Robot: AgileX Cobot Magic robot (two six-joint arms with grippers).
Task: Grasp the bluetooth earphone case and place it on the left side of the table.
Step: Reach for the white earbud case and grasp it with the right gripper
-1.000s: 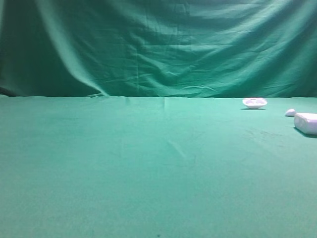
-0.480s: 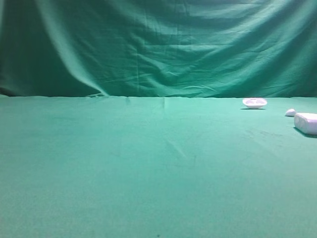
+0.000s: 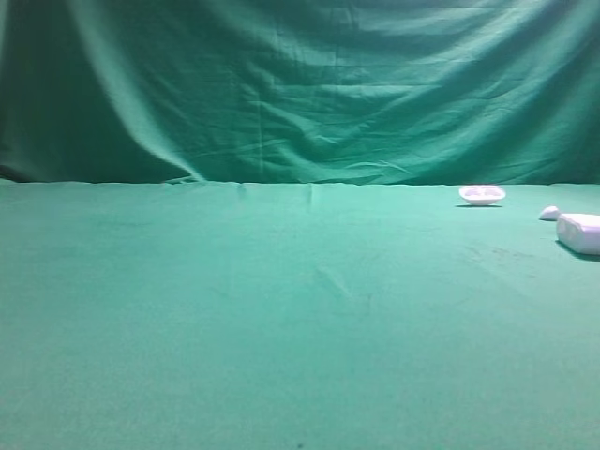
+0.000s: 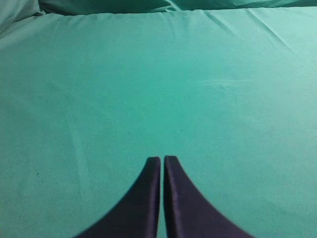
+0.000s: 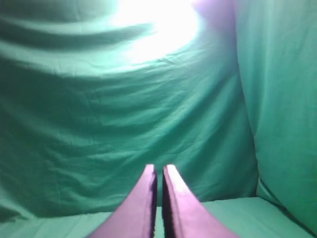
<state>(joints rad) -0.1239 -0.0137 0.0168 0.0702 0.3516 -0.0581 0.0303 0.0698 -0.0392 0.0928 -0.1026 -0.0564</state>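
— Where does the earphone case (image 3: 580, 232) lie?

— At the far right of the table (image 3: 281, 319) in the high view, flat on the green cloth, cut off by the picture's right edge. It is white and oblong with rounded corners.

— Anything near it?

— A tiny white rounded bit (image 3: 549, 213) sits just beside it, toward the back and a little left; whether the two touch cannot be told. Farther left and nearer the back edge of the table there is a shallow white dish (image 3: 482, 194), apart from both.

— And the backdrop?

— A green drape (image 3: 300, 84) hangs in folds behind the table, the same colour as the cloth.

— What of the left gripper (image 4: 162, 159)?

— Its wrist view shows the two dark fingers (image 4: 148, 198) drawn together with only a thin slit between them, gripping nothing, above bare cloth.

— The right gripper (image 5: 159, 168)?

— The same: its fingers (image 5: 174, 203) are pressed nearly together and hold nothing. They point at the drape, with a bright glare (image 5: 158, 25) high in that view and a strip of table below.

— Do the arms appear in the high view?

— Neither one does.
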